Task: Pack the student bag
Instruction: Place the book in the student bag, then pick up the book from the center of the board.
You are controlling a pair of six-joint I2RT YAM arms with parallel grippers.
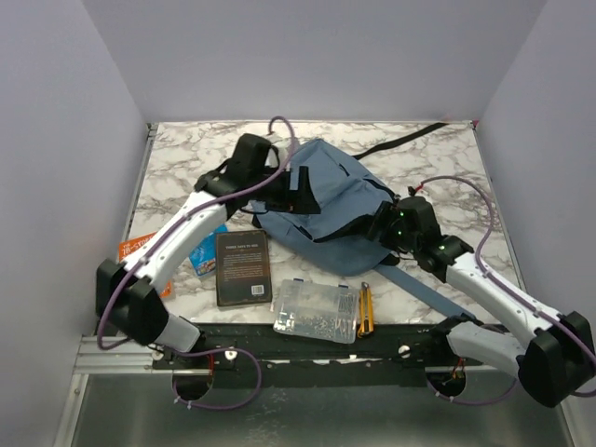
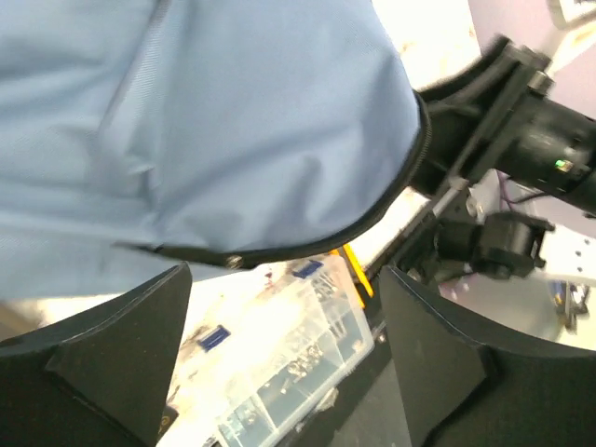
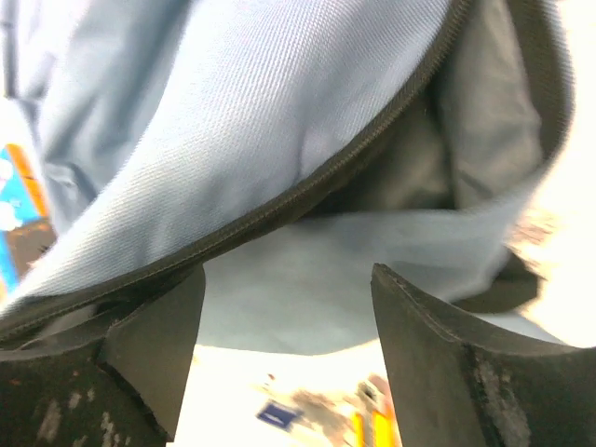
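Note:
The student bag (image 1: 331, 196) lies in the middle of the marble table, blue-grey, with its zip mouth facing the arms. My left gripper (image 1: 303, 196) hovers at the bag's left side. In the left wrist view the left gripper (image 2: 284, 275) is open, with the bag's fabric (image 2: 233, 121) just above the fingertips and nothing between them. My right gripper (image 1: 384, 228) is at the bag's near right edge. It too is open (image 3: 289, 272), facing the zip edge (image 3: 307, 196) and the dark inside (image 3: 484, 121) of the bag.
A dark book (image 1: 242, 267), a clear compartment box (image 1: 317, 310) and a yellow cutter (image 1: 365, 309) lie near the front edge. A blue pack (image 1: 203, 251) and an orange item (image 1: 138, 250) sit at the left. A bag strap (image 1: 410, 140) trails to the back right.

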